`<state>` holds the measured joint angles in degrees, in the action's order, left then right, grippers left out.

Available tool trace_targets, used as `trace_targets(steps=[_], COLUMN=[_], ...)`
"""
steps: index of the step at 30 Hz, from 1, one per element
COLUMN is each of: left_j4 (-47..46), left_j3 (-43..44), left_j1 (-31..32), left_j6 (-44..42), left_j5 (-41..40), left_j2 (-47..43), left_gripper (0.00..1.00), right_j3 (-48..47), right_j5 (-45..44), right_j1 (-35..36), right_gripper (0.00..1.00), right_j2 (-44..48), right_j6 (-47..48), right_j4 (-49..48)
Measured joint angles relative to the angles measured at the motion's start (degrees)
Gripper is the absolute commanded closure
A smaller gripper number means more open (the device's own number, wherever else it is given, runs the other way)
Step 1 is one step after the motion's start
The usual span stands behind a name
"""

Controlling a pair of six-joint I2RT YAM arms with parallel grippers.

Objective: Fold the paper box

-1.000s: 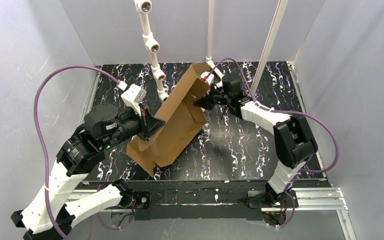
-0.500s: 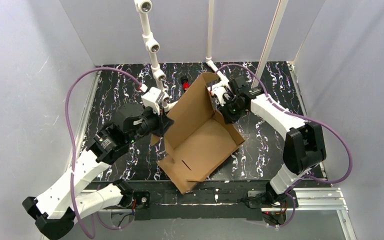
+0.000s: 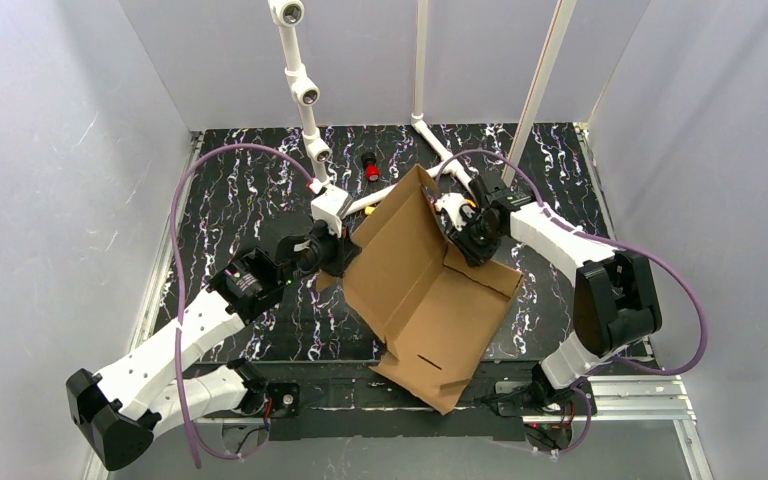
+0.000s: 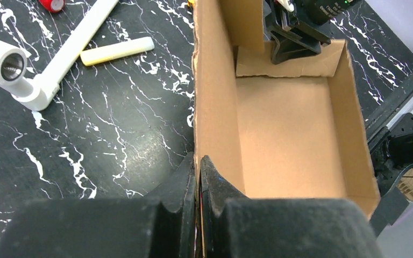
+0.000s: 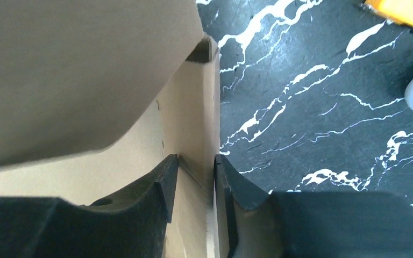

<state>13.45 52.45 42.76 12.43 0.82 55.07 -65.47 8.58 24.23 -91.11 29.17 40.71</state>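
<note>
The paper box is a brown cardboard tray lying slantwise across the table's middle, its near flap hanging over the front edge. My left gripper is shut on the box's left wall; in the left wrist view the fingertips pinch that upright wall. My right gripper is at the far end wall, and it also shows there in the left wrist view. In the right wrist view its jaws straddle a cardboard wall. The right finger lies against the wall, the left stands off, so it is open.
A white pipe frame rises at the back, with its foot close to the box's left side. A red item and a pale stick lie on the black marbled table. Grey walls enclose three sides.
The box has swung down and toward the right and front, from standing on edge to lying as a tray. Both arms followed it. The right jaws have widened off the wall.
</note>
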Motion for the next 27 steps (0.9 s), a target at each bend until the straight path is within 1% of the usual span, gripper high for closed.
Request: trace_targets(steps=[1, 2, 8, 11, 16, 17, 18, 19, 21, 23, 26, 27], left_j4=[0.0, -0.11, -0.09, 0.02, -0.2, -0.24, -0.22, -0.15, 0.11, 0.07, -0.81, -1.03], left_j3=[0.31, 0.44, 1.51, 2.89, 5.18, 5.53, 5.84, 6.01, 6.56, 6.71, 6.71, 6.71], left_j1=[0.0, 0.0, 0.0, 0.0, 0.0, 0.0, 0.0, 0.0, 0.0, 0.0, 0.0, -0.02], left_j6=[-1.07, -1.4, -4.7, -5.97, -8.44, -8.98, -9.46, -10.01, -11.21, -12.24, -13.68, -14.05], left_j5=[-0.07, -0.13, 0.46, 1.38, 2.58, 2.64, 2.62, 2.6, 2.43, 1.9, 0.39, -0.13], left_j2=[0.0, -0.02, -0.04, -0.04, -0.04, -0.04, -0.02, 0.0, 0.57, 1.6, 2.93, 2.99], left_gripper=[1.0, 1.0, 1.0, 1.0, 1.0, 1.0, 1.0, 1.0, 1.0, 1.0, 1.0, 1.0], right_j3=[0.57, 0.94, 2.58, 3.1, 3.78, 3.78, 3.78, 3.78, 3.76, 3.76, 4.02, 4.31], right_j5=[0.09, 0.13, 3.87, 5.7, 7.37, 7.5, 7.78, 7.98, 8.63, 9.25, 9.64, 9.64], right_j1=[-0.5, -0.98, -3.37, -3.52, -3.19, -3.04, -2.75, -2.56, -2.16, -1.97, -1.97, -1.99], right_gripper=[0.84, 0.98, 0.99, 0.99, 0.99, 0.97, 0.93, 0.87, 0.79, 0.7, 0.61, 0.59], right_j2=[0.0, 0.0, -0.04, -0.04, -0.33, -0.63, -1.2, -1.68, -2.99, -4.15, -5.35, -5.42], right_j6=[0.66, 0.94, 2.58, 1.31, -2.91, -3.61, -4.48, -4.98, -5.86, -6.54, -7.43, -7.65], right_j4=[-0.07, 0.02, -2.97, -7.43, -18.1, -20.0, -22.64, -24.02, -26.6, -28.22, -28.76, -28.74])
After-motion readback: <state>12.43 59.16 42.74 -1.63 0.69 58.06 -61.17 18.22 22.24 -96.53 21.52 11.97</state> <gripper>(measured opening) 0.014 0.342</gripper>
